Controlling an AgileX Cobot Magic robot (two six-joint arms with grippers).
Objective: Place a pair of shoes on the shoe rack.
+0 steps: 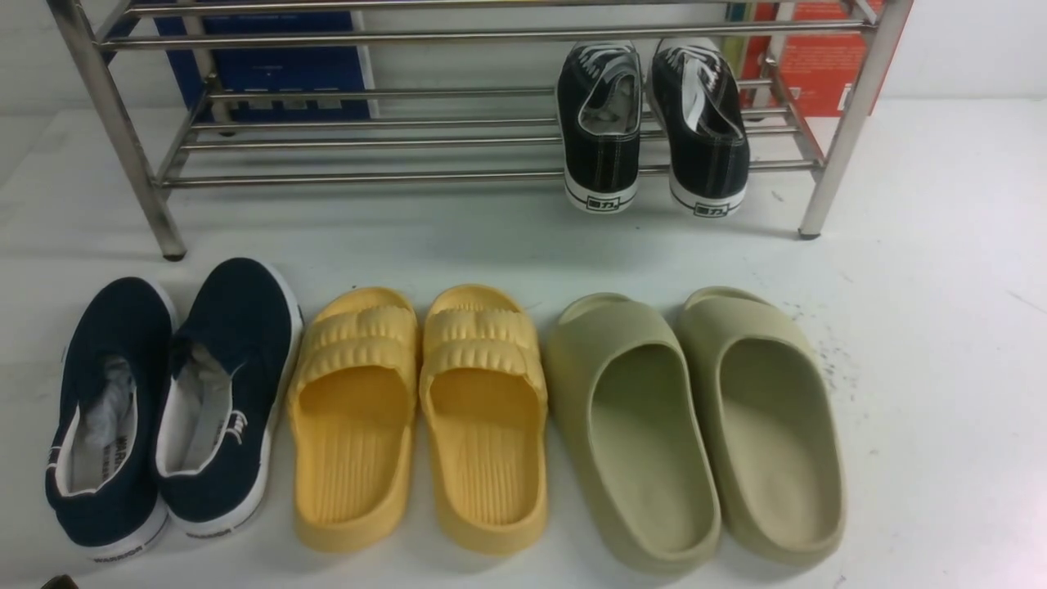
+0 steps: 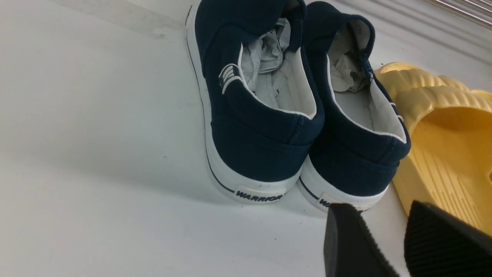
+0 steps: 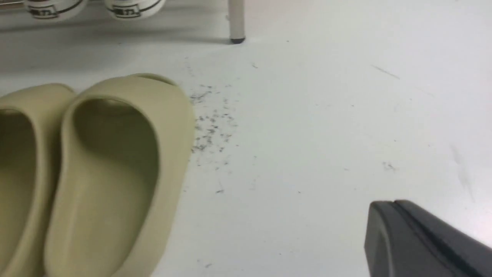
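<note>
Nearest my left gripper [image 2: 388, 234], the navy slip-ons [image 2: 292, 115] sit just ahead of its fingertips, the yellow slippers [image 2: 442, 127] just beside them. Its jaws stand apart, holding nothing. Further right, my right gripper [image 3: 399, 231] hangs low with jaws together and empty; the green slippers [image 3: 96, 173] lie off to its side, apart from it. Well ahead of both grippers, the sneakers [image 1: 650, 123] rest side by side on the rack [image 1: 368, 147], lowest tier, heels overhanging the front bar. I judge placement done. Procedure: I keep both arms low and clear, disturb no other pair, and confirm neither heel tips off.
</note>
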